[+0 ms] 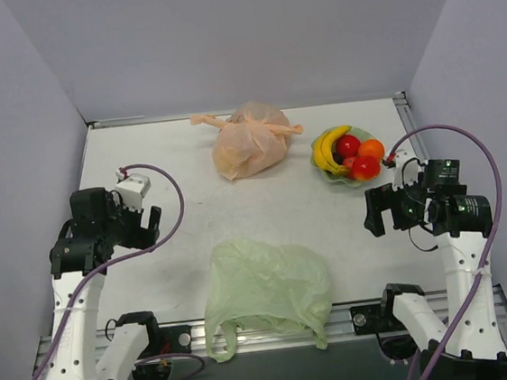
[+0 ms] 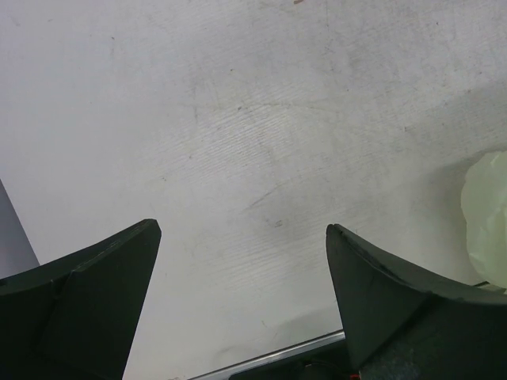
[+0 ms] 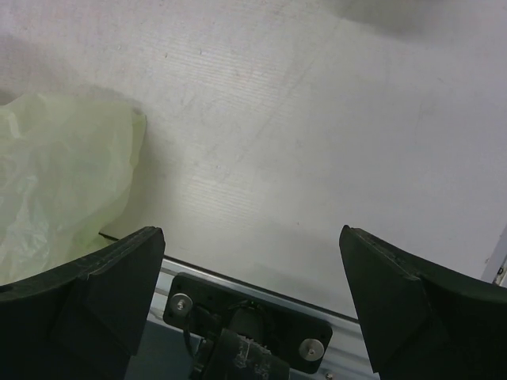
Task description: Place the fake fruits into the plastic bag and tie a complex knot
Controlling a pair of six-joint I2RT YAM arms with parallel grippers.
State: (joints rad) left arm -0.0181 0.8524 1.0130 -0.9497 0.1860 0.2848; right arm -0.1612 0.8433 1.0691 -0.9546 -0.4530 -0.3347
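Left gripper (image 2: 242, 229) and right gripper (image 3: 252, 231): I hold both spread fully wide over the white table (image 1: 178, 162), gripping nothing. The pale green plastic bag (image 1: 264, 290) lies crumpled between them, touching neither. The bananas (image 1: 329, 148), red fruits (image 1: 365, 167) and orange fruit (image 1: 372, 148) sit in a green dish (image 1: 354, 182) just ahead of my right jaws.

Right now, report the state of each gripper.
Left gripper: open, holding nothing.
Right gripper: open, holding nothing.
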